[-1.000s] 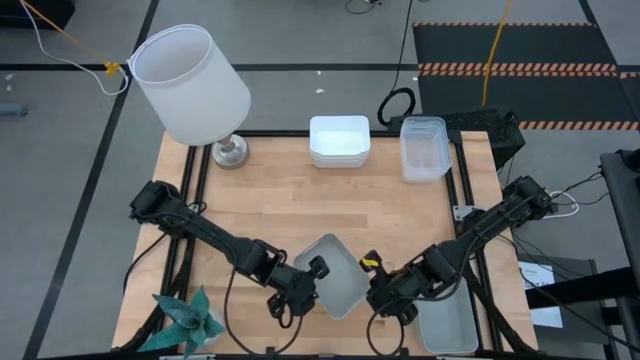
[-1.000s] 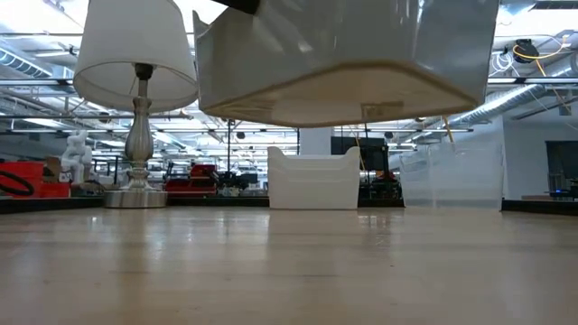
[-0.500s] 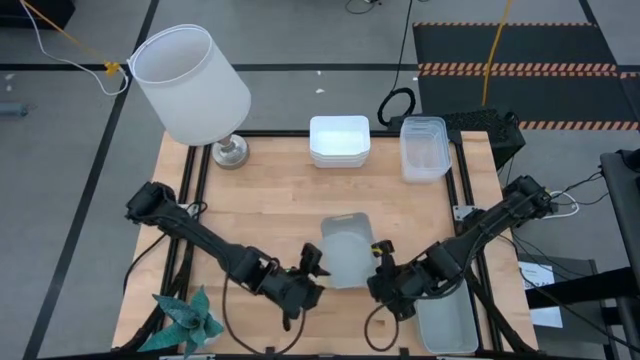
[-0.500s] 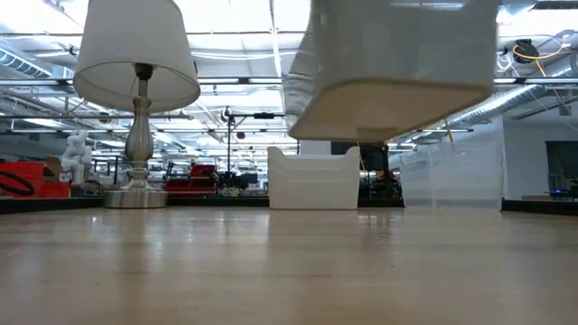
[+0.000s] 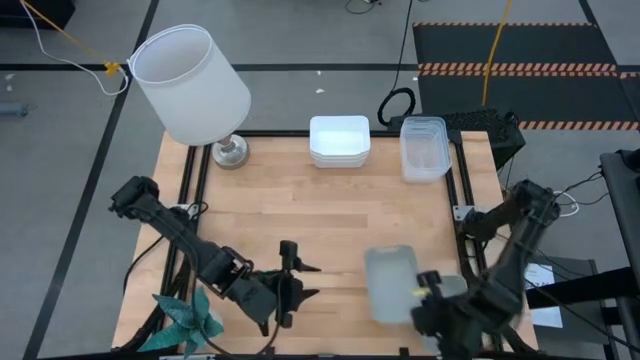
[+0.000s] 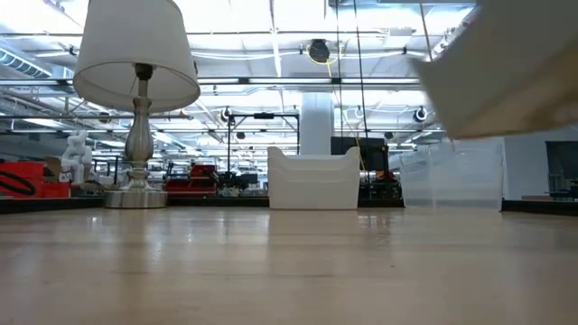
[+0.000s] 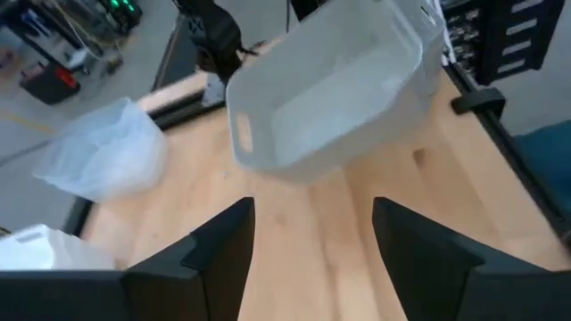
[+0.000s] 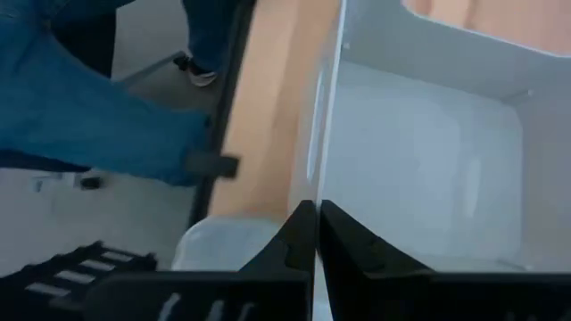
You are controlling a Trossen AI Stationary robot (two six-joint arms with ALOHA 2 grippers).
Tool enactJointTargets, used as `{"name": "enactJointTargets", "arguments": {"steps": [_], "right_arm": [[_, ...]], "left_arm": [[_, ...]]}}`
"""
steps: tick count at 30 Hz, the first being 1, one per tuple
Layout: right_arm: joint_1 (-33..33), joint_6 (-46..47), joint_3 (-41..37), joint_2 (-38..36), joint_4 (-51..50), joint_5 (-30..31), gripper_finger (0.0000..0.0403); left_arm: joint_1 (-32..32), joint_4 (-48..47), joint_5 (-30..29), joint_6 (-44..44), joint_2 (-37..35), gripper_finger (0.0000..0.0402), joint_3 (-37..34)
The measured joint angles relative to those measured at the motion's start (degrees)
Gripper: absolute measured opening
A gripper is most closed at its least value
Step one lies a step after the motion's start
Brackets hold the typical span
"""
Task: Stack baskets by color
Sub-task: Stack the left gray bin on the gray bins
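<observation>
A translucent grey-green basket (image 5: 392,283) hangs over the table's near right part, with my right gripper (image 5: 424,292) shut on it. In the low view the basket (image 6: 506,81) floats tilted, high above the wood. A basket (image 8: 223,245) of like tint lies under the gripper at the near right corner. My left gripper (image 5: 292,273) stands open near the front middle and touches nothing; in its wrist view (image 7: 312,236) the held basket (image 7: 330,89) is ahead of it. White baskets (image 5: 340,140) and clear baskets (image 5: 424,148) rest stacked at the far edge. My right gripper pinches the grey-green basket's thin side wall at its rim (image 8: 326,152) between the two fingers, one inside the basket and one outside. The fingers slant down onto it from the near right. The basket is lifted clear of the table and tilted.
A lamp with a big white shade (image 5: 190,85) stands at the far left corner on its metal base (image 5: 230,152). A teal potted plant stands at the near left corner. A person's blue-trousered leg (image 8: 89,98) shows beside the table's edge. Bare wood (image 5: 300,200) spans the middle.
My left gripper has opened, let go of the grey-green basket, and risen almost straight up. My right gripper, still shut on the basket, has carried it from the front middle toward the near right corner, turning it as it went.
</observation>
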Motion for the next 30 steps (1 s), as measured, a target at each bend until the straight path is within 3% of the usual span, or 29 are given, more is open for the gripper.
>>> {"name": "enactJointTargets", "arguments": {"steps": [7,12,18,25,30], "right_arm": [[10.43,10.24,1.48,0.00,-3.01,2.36,0.0000],[15.29,16.21,2.67,0.00,-4.69,5.97,0.0000],[21.08,24.87,2.79,0.00,-4.42,5.94,0.0000],[24.94,32.67,2.79,-0.02,-4.38,4.69,0.0000],[25.23,31.03,2.79,-0.02,-4.64,3.93,0.0000]], "left_arm": [[-0.79,1.30,0.21,-5.77,0.43,0.0206,-0.07],[-0.73,3.42,0.19,-10.22,0.53,0.0190,-0.09],[-1.09,3.93,0.30,-12.72,0.53,0.0177,-0.09],[-0.89,4.91,0.30,-12.43,0.53,0.0174,-0.09],[-0.89,4.78,0.32,-10.72,0.53,0.0174,-0.09]]}}
